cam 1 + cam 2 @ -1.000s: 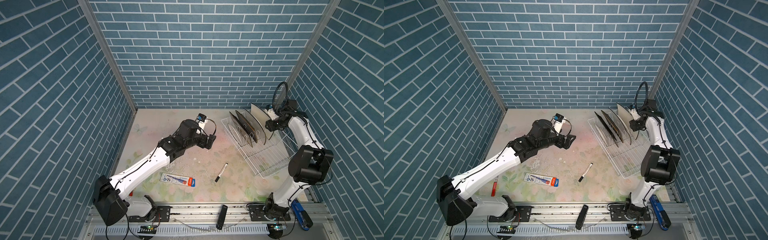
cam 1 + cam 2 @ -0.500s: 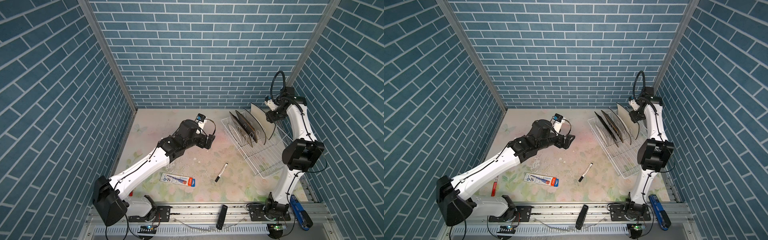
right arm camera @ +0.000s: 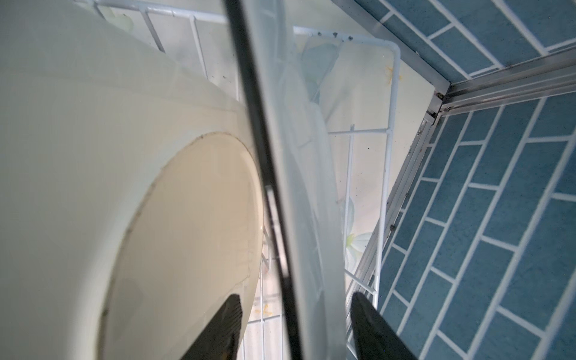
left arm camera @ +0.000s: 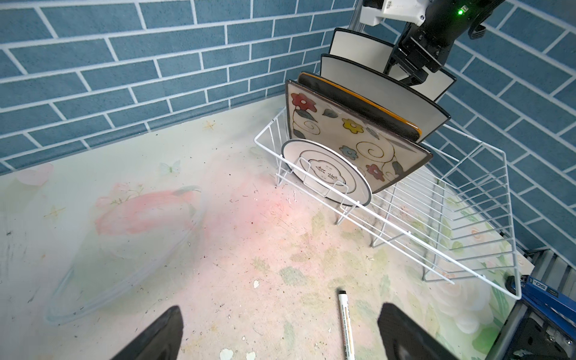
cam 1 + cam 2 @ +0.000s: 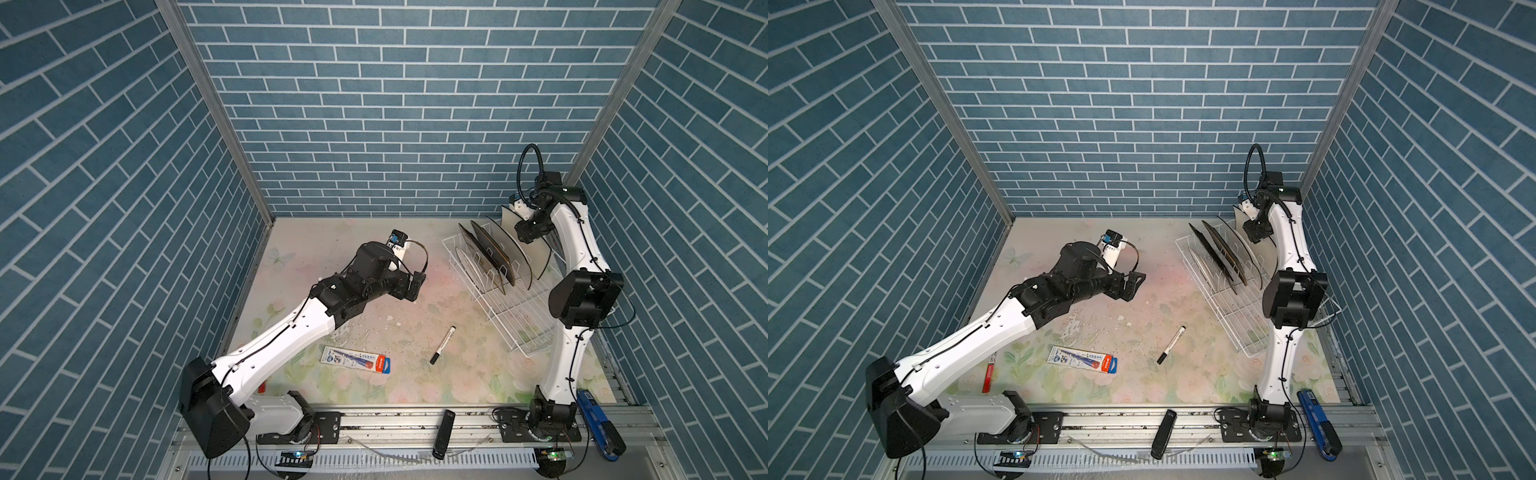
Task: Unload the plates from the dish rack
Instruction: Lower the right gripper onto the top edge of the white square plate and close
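R hand (image 3: 295, 295) parted astride glossy black-rimmed plate (image 3: 286, 140) edge; L hand (image 4: 280, 307) agape.

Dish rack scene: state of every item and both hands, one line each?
left hand: open, empty.
right hand: open, straddling the rear plate.
dish rack: on the table, loaded at far end.
plates: five, upright on edge in rack.
marker: lying flat on table.
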Available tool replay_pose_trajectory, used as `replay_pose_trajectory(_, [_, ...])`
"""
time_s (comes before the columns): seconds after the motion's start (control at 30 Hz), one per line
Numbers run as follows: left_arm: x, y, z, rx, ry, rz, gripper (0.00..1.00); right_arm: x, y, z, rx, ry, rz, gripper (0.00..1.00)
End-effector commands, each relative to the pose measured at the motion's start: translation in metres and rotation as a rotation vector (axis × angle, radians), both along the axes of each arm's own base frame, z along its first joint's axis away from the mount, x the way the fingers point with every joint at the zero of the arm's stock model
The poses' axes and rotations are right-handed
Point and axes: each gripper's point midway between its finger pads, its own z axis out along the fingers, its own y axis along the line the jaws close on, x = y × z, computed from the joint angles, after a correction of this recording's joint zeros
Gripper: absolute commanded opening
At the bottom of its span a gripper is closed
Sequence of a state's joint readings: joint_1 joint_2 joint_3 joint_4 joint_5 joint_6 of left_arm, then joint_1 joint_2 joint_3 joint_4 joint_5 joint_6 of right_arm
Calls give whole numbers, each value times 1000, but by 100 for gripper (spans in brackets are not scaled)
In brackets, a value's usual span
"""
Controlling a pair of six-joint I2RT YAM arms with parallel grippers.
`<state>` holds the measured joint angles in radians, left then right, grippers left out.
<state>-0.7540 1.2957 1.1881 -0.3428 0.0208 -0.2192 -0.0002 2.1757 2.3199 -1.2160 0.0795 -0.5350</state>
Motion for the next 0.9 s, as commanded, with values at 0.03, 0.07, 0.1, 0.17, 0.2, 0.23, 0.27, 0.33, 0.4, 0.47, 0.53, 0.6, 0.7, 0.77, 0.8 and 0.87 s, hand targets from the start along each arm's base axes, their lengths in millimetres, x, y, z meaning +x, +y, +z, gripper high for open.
replay_pose_trajectory(0.03, [-2,11,6,10,-22,18,100,2,-4,-11,-3,46,26,56])
replay_pose_trajectory(0.07, [-2,12,8,7,-27,22,100,2,-4,-13,-4,51,26,55])
replay_pose_trajectory(0.1, [-1,13,10,4,-32,27,100,3,-4,-15,-6,54,26,54])
replay_pose_trajectory(0.17, [-1,14,14,-5,-42,31,100,3,-5,-17,-10,58,23,52])
replay_pose_trajectory(0.2, [0,15,15,-7,-46,35,100,3,-5,-16,-10,56,25,51])
replay_pose_trajectory(0.23, [0,14,16,-7,-47,34,100,3,-4,-16,-11,55,28,50])
replay_pose_trajectory(0.27, [0,14,15,-4,-45,34,100,4,-4,-16,-12,55,27,48])
replay_pose_trajectory(0.33, [2,14,12,1,-38,35,100,4,-5,-16,-17,53,29,46])
replay_pose_trajectory(0.4, [1,13,10,2,-31,32,100,4,-6,-15,-21,51,29,43])
replay_pose_trajectory(0.47, [2,13,7,6,-23,32,100,4,-4,-14,-27,48,35,41])
replay_pose_trajectory(0.53, [2,14,6,10,-22,37,100,5,-2,-14,-29,40,43,39])
replay_pose_trajectory(0.6, [3,15,8,14,-27,42,100,5,-2,-11,-31,30,48,36])
replay_pose_trajectory(0.7, [3,17,10,15,-35,49,100,6,-1,-8,-43,23,53,31])
replay_pose_trajectory(0.77, [3,17,11,16,-38,52,100,6,0,-7,-52,18,56,30])
replay_pose_trajectory(0.8, [3,18,11,19,-37,54,100,6,1,-6,-55,17,59,29])
replay_pose_trajectory(0.87, [4,19,9,26,-34,58,100,6,2,-5,-64,13,62,29])
